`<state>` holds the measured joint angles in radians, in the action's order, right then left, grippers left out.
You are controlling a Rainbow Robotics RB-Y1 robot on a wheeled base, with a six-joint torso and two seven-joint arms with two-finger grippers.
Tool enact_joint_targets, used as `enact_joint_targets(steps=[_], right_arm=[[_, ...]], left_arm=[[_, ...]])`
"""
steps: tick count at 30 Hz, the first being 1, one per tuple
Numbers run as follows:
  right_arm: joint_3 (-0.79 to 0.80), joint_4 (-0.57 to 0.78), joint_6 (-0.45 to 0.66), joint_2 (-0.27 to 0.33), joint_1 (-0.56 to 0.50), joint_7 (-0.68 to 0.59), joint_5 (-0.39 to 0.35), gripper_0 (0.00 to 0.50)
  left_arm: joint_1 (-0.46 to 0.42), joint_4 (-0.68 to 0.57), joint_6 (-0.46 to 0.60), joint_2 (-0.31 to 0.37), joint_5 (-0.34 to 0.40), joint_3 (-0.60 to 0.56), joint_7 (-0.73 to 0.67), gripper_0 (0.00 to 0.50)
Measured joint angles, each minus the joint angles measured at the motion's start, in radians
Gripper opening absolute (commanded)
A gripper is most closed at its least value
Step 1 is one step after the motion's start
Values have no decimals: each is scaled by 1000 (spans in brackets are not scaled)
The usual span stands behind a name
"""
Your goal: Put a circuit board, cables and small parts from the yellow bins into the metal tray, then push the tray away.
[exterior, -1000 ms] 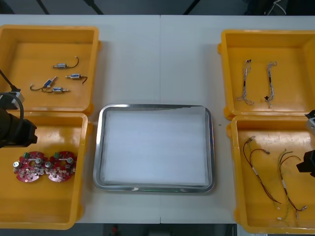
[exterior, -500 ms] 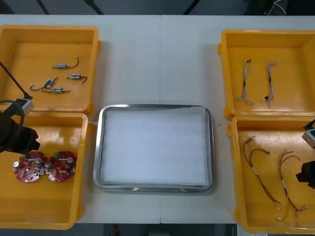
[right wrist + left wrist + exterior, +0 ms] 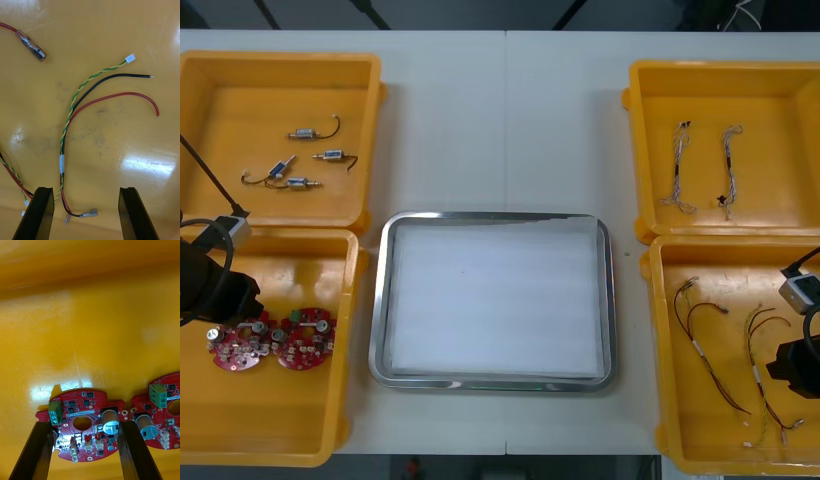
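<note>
Two round red circuit boards lie side by side in the near left yellow bin [image 3: 280, 420]. My left gripper [image 3: 84, 426] is open and low over that bin, its fingers [image 3: 35, 450] straddling the left board [image 3: 84, 420]; the other board [image 3: 161, 416] lies just beyond one finger. My right gripper [image 3: 85, 193] is open over the near right bin [image 3: 665, 340], above a bundle of green-yellow, black and red cables [image 3: 69, 123] that runs between its fingers. The metal tray [image 3: 377, 300], white inside, sits between the bins.
Several small metal parts [image 3: 305, 133] lie in the far left bin [image 3: 210, 120]. Two twisted pale cables [image 3: 680, 165] lie in the far right bin [image 3: 790, 130]. More red and yellow cables [image 3: 710, 350] spread across the near right bin. A sleeved red cable [image 3: 30, 45] lies farther off.
My left arm has come nearer and down over the left circuit board. My right arm has also slid nearer along the near right bin's outer side.
</note>
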<state>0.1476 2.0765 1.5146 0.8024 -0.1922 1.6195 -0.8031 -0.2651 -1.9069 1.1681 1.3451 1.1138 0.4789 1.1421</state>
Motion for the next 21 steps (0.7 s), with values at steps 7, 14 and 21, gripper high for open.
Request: enact_joint_targets(steps=[7,14,21], right_arm=[[-47,0,-84,-11,-42,3,44,500],[-72,0,-87,-32,-52,3,85,500],[-84,-1,-88,-62,-55,3,115,500]], left_arm=[[4,2,-26,1,6,9,0,500],[4,3,-45,1,6,40,0,500],[5,5,-55,2,6,56,0,500]])
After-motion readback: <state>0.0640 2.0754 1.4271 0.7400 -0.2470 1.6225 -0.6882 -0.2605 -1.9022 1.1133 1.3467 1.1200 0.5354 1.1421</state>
